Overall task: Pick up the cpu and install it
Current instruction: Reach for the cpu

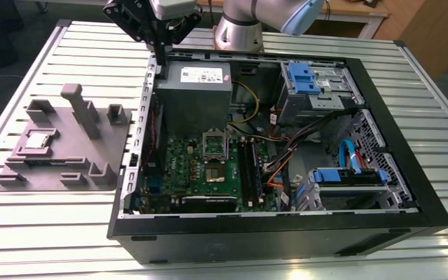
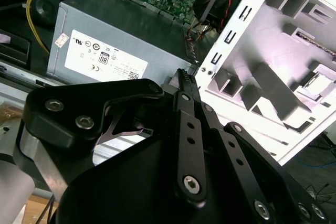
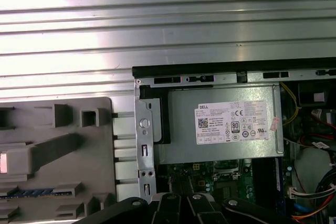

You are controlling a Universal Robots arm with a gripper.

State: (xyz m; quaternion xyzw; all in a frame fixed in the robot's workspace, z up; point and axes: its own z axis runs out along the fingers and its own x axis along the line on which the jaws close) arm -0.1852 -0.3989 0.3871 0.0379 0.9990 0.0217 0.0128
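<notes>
The claw (image 1: 161, 61) is clenched on nothing, fingers pointing down over the computer case's (image 1: 410, 192) wall beside the power supply (image 1: 200, 79). The cpu (image 1: 37, 140) lies flat, metal top up, in the grey tray (image 1: 109, 149) near its edge farthest from the case. It is square, its sides roughly parallel to the tray's.
</notes>
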